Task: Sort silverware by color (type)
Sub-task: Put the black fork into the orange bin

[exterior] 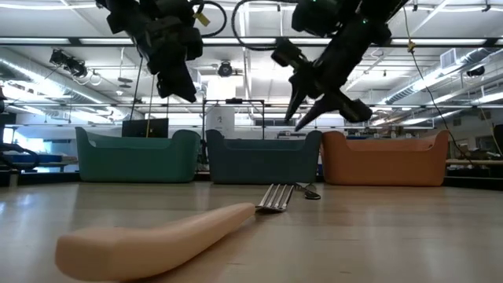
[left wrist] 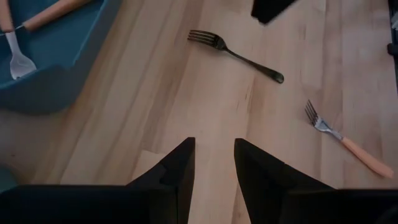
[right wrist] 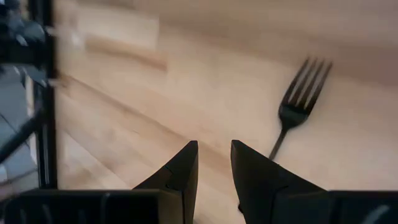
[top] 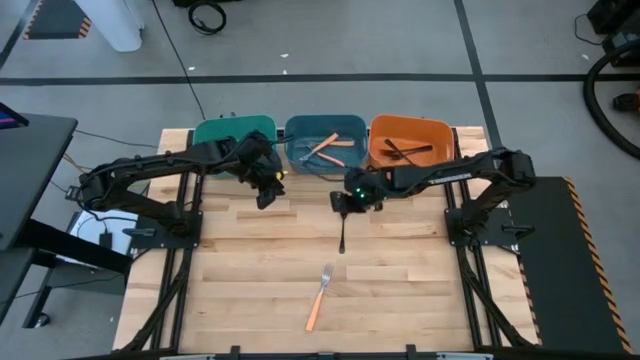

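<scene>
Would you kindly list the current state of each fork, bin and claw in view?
Black fork: lying flat on the table, untouched.
Orange-handled fork: lying flat on the table, apart from the black one.
Teal bin: contents hidden by the left arm.
Blue bin: holds orange-handled forks.
Orange bin: holds black forks.
Left claw: open, empty.
Right claw: open, empty, near the black fork.

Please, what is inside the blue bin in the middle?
Inside the blue bin lie forks with orange handles; at least two show in the high view. The left wrist view confirms two orange handles and a silver head. The bin's walls may hide more.
</scene>
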`<state>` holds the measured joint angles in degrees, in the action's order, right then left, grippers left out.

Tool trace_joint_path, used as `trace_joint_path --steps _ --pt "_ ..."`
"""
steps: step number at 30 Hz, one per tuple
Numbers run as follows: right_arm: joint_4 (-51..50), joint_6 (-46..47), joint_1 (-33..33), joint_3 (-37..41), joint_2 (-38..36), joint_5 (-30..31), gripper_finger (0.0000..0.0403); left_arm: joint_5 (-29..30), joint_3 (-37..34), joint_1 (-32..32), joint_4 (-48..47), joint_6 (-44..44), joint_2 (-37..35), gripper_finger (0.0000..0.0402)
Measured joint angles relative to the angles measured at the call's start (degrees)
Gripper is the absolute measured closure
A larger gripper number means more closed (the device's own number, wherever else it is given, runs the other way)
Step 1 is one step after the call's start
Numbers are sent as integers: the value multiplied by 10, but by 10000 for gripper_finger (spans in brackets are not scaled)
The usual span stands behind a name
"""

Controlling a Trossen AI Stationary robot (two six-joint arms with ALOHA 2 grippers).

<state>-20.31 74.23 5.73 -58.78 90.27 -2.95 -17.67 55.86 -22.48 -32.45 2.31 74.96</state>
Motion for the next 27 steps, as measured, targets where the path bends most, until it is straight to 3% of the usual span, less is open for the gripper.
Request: trace_joint_path --steps 16,27 --pt "1 38 -26 0 124 -5 300 1 0 -2 13 27 0 280" --pt "-7 33 -6 -3 152 14 300 0 0 -2 15 35 0 280"
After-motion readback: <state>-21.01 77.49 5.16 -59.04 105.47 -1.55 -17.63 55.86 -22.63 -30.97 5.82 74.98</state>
